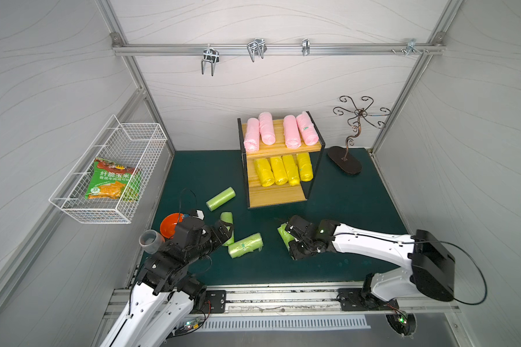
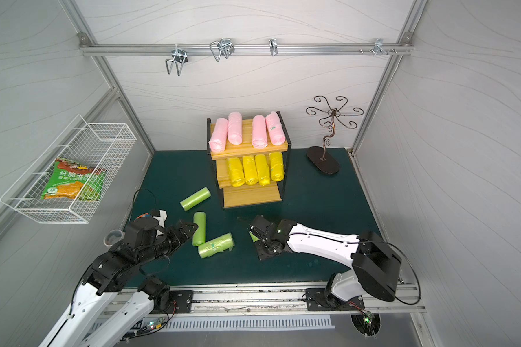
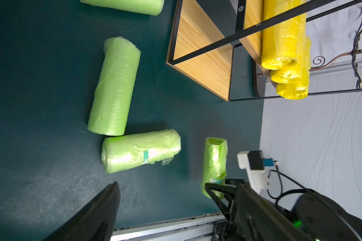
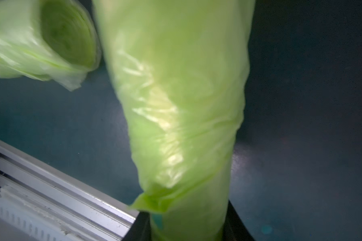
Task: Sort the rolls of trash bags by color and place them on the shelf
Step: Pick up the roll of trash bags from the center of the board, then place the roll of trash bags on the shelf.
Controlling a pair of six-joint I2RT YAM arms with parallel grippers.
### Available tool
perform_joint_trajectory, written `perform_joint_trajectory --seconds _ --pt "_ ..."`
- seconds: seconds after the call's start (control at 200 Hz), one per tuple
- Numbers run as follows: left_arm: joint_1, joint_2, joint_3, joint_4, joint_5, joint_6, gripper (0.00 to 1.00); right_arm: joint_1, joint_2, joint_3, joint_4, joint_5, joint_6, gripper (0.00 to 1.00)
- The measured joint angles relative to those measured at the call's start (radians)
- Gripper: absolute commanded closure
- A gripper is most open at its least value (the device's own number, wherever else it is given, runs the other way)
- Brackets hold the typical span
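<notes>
- The right gripper (image 1: 289, 240) is near the middle of the dark green mat (image 1: 358, 210). Its jaws are drawn in narrow on the held green roll (image 4: 182, 114), and the right wrist view shows black fingers (image 4: 238, 227) against both sides of it. That view is blurred, so I cannot tell whether the roll is clear of the mat.
- Just left of it, the labelled green roll (image 1: 245, 245) lies flat on the mat with a teal label on top.
- At the near left, the left gripper (image 2: 191, 232) has its jaws spread wide with nothing between them. It is held high above the mat, clear of the middle green roll (image 2: 199, 229).
- The near end of the middle green roll sits just beside the labelled green roll, so the two form an L.
- At the mat's left edge are a clear cup (image 1: 151, 240) and, just beyond it, an orange bowl (image 1: 169, 223).
- Farther back, the far green roll (image 1: 220, 199) lies slanted on the mat, near the shelf's near-left corner.
- The shelf (image 1: 277, 196) stands at the far middle of the mat. Four yellow rolls (image 1: 278, 169) lie side by side on its middle board and four pink rolls (image 1: 266, 127) on its top board.
- Right of the shelf stands a curly metal stand (image 1: 345, 159).
- On the left wall hangs a wire basket (image 1: 139, 135) holding a snack bag (image 1: 113, 180).
</notes>
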Motion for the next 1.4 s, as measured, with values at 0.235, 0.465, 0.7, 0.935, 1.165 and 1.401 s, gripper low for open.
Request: perform_joint_trajectory --seconds 0.235,0.465,0.7,0.935,1.165,1.401 --pt "0.0 0.001 0.0 -0.001 0.005 0.005 0.08 -0.204 0.007 0.053 0.032 0.059 -0.07 1.0" --pt "0.0 -0.013 0.0 -0.001 -0.008 0.007 0.08 -0.288 0.198 0.088 0.164 0.097 -0.097 1.0" --pt "0.0 -0.026 -0.014 -0.002 -0.016 0.008 0.08 -0.299 0.297 0.151 0.295 0.16 -0.121 1.0" --pt "0.0 -0.008 -0.021 -0.007 -0.019 0.015 0.08 -0.328 0.367 0.235 0.333 0.196 -0.141 1.0" --pt "0.0 -0.004 -0.034 -0.006 -0.021 0.019 0.08 -0.346 0.431 0.282 0.332 0.248 -0.157 0.98" --pt "0.0 -0.003 -0.039 -0.006 -0.028 0.019 0.08 -0.354 0.455 0.29 0.359 0.287 -0.158 0.49"
